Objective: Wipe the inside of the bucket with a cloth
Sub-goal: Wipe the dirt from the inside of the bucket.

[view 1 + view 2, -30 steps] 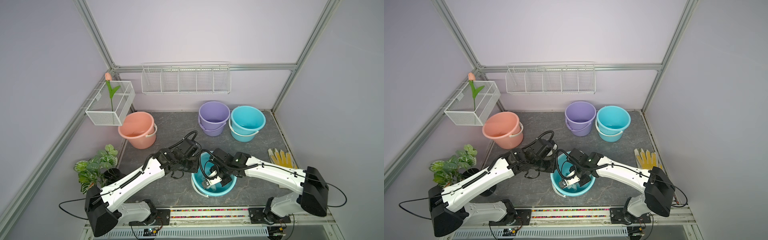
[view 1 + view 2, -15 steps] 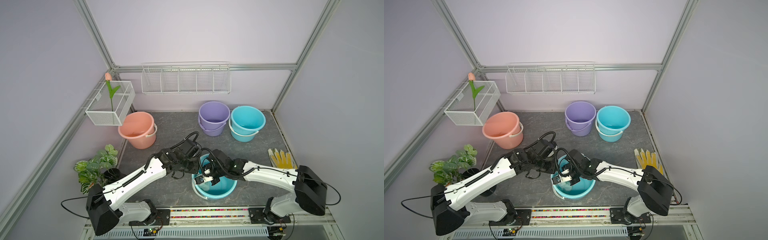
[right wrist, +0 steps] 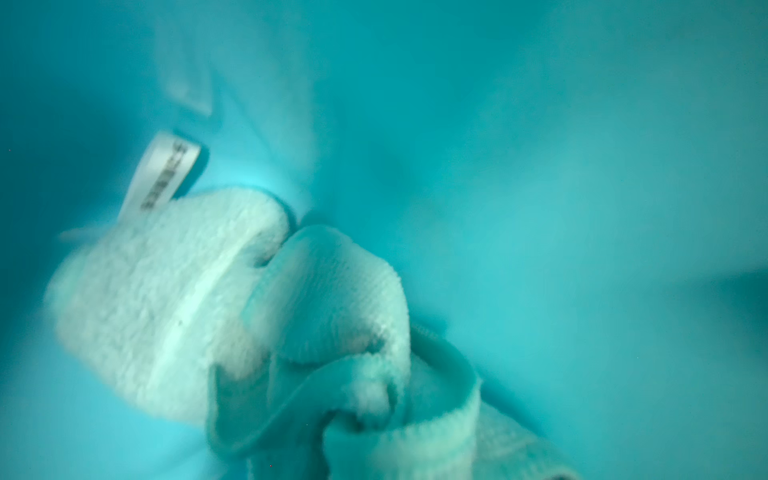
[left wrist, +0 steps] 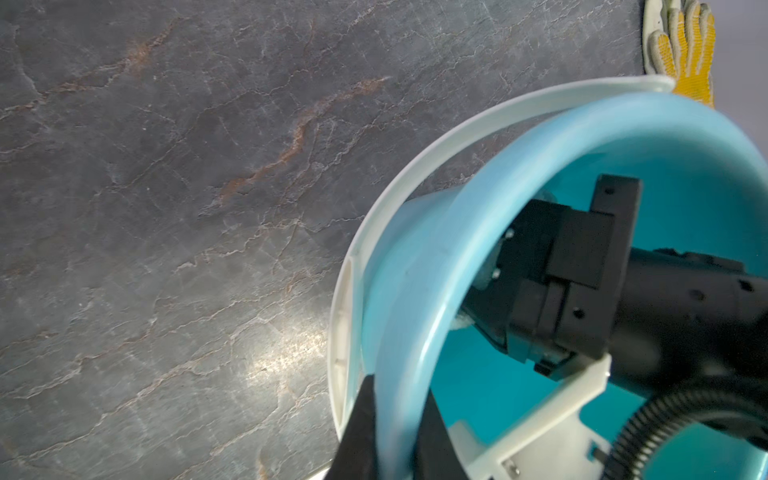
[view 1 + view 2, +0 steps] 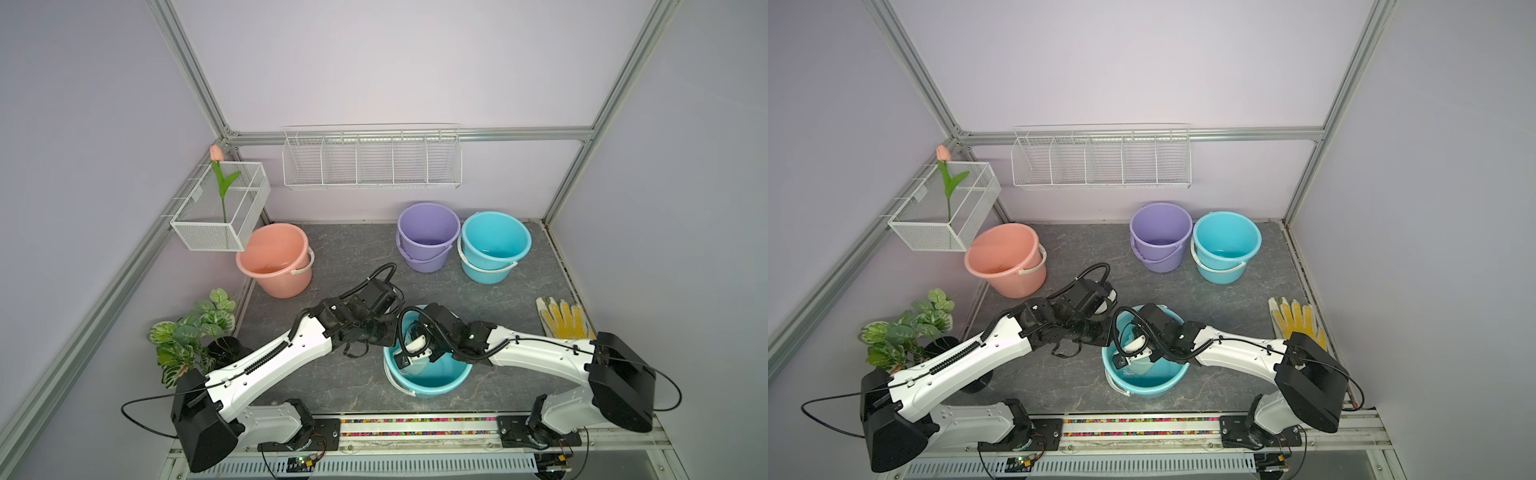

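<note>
Right wrist view shows the pale mint-green terry cloth (image 3: 174, 299) bunched against the inner wall of the turquoise plastic bucket (image 5: 432, 388). Reaching down inside, the right gripper (image 5: 411, 355) pinches the cloth; the left gripper (image 4: 395, 419) clamps the bucket's rim.

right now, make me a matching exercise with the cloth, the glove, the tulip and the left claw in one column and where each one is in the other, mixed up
Things
1. cloth
2. work glove
3. tulip
4. left claw

Places
A. standing in the wire basket on the wall
B. clamped on the rim of the front blue bucket
C. lying flat on the tabletop, outside every bucket
D. down inside the front blue bucket

Pairs: 1-D, 2-C, 3-A, 4-B
</note>
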`<action>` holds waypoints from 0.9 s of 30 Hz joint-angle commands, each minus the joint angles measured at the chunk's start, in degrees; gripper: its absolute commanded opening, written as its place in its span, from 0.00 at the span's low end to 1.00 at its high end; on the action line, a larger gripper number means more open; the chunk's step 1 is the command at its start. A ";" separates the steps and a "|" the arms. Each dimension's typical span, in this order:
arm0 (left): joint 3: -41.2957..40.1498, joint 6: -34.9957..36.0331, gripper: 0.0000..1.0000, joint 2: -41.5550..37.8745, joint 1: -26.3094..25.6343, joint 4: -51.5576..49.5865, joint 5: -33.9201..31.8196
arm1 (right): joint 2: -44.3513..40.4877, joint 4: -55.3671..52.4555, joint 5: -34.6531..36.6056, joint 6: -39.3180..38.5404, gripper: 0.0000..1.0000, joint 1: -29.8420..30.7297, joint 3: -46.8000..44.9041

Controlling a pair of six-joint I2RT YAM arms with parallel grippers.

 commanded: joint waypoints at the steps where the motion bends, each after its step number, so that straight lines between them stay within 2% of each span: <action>1: -0.68 0.10 0.00 -0.83 -0.37 -0.24 -0.57 | -3.23 -12.26 4.43 -3.59 0.07 0.23 1.85; 6: -0.41 0.27 0.00 -1.51 -0.39 -0.73 -1.39 | -2.95 -28.04 1.74 -1.39 0.07 0.22 7.59; 13: -0.81 -0.03 0.00 -2.06 -0.47 0.58 -2.06 | -0.55 -38.15 -8.44 3.22 0.07 0.18 12.22; 19: -0.14 0.01 0.00 -1.33 -0.41 0.76 -1.74 | 2.20 -37.51 -20.52 5.64 0.07 -0.21 13.70; 27: -0.51 0.31 0.00 -0.74 -0.42 2.18 -1.23 | 7.18 -27.45 -40.49 12.48 0.07 -0.62 14.86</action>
